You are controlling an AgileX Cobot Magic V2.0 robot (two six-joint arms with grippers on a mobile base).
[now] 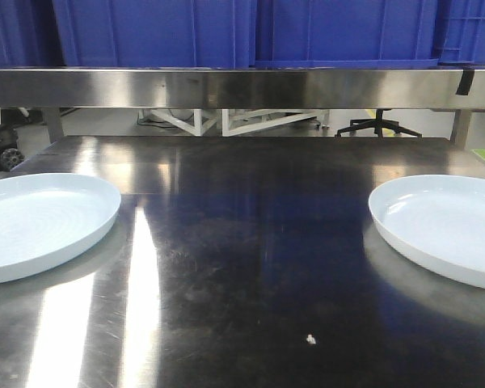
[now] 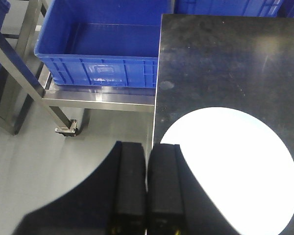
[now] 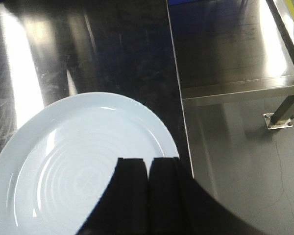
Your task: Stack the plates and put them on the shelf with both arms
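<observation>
Two round, pale blue dishes sit well apart on the steel surface (image 1: 242, 267). The left plate (image 1: 40, 222) is out at the left side and the right plate (image 1: 444, 226) out at the right. Both lie flat, hollow side up, with faint concentric rings in the glaze.

Above and behind them runs the shelf (image 1: 226, 87). Its brushed front rail carries big blue crates (image 1: 153, 32), and a scrap of black tape (image 1: 465, 81) sits on the rail at the right.

Over to the left wrist view: the left gripper (image 2: 147, 147) has its black pads pressed together with nothing between them. It hangs over the surface's edge, just beside the left plate. Beyond it an open crate (image 2: 103, 44) rests on a low rack (image 2: 98, 98), and the moulded panel (image 2: 102, 72) on the crate's wall is too blurred to read.

Right wrist view: the right gripper (image 3: 147, 161) is likewise pressed together and empty. Its tips are over the right plate's near rim, though I cannot tell whether they touch it.
</observation>
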